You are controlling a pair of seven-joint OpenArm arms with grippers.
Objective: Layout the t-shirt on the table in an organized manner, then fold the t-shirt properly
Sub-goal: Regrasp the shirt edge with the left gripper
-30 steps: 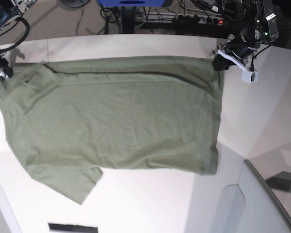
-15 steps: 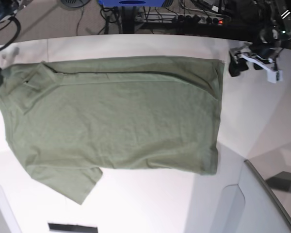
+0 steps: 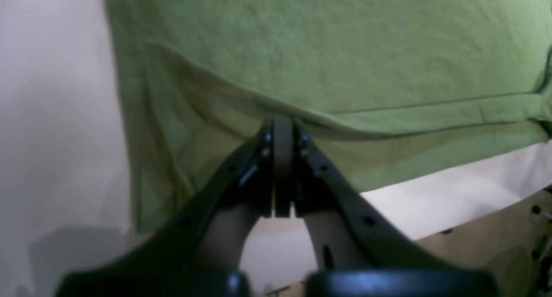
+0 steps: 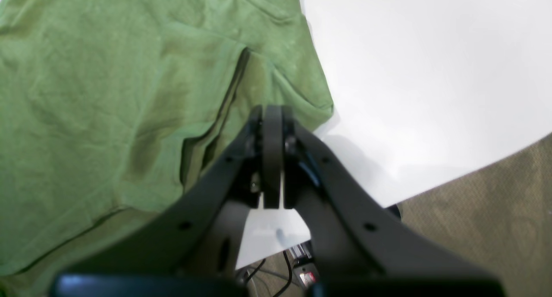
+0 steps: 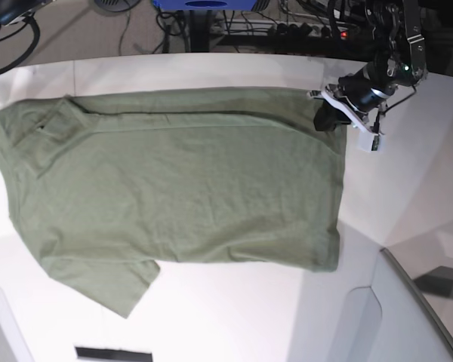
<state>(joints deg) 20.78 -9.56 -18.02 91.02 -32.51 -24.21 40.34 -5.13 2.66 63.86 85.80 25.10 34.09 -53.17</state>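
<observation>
The white table (image 5: 408, 173) carries the olive t-shirt (image 5: 181, 181), spread nearly flat with one sleeve poking out at the near edge. To do the fold well, I'd judge both far corners should lift together and travel level, so the cloth doubles over without creasing. The left hand (image 3: 282, 129) is shut and empty above the hem corner; the right hand (image 4: 272, 116) is shut at the collar-side corner, grip uncertain

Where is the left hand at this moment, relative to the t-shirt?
In the base view the left hand is at the upper right, over the far right corner of the t-shirt; its wrist view shows it shut and empty there.
</observation>
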